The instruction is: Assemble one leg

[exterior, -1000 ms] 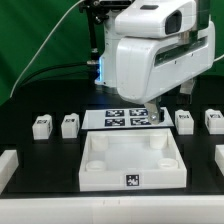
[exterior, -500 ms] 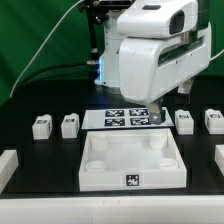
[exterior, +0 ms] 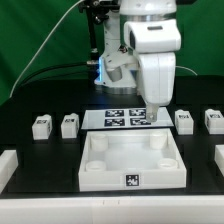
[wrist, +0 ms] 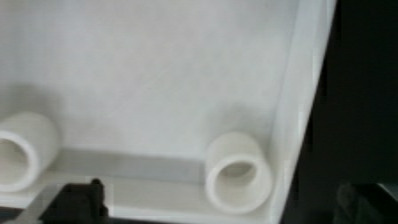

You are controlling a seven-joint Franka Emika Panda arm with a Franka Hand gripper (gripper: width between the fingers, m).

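Note:
Four small white legs with tags lie in a row on the black table: two at the exterior view's left (exterior: pixel 41 125) (exterior: pixel 69 124) and two at its right (exterior: pixel 184 121) (exterior: pixel 213 119). The large white tray (exterior: pixel 100 172) with round corner sockets lies in front of them. My gripper (exterior: pixel 152 117) hangs over the tray's far right corner, away from every leg. In the wrist view my gripper (wrist: pixel 222 203) is open and empty, its dark fingertips (wrist: pixel 75 200) wide apart over the tray floor (wrist: pixel 160 70) and a round socket (wrist: pixel 235 166). No leg shows in the wrist view.
The marker board (exterior: pixel 113 119) lies behind the tray, partly under the arm. White blocks sit at the table's front left (exterior: pixel 6 163) and front right (exterior: pixel 219 160). A second socket (wrist: pixel 18 150) shows in the wrist view.
The arm's wrist has swung round, so its big white housing now looks narrower. The gripper stays over the tray's far right corner. No part has moved.

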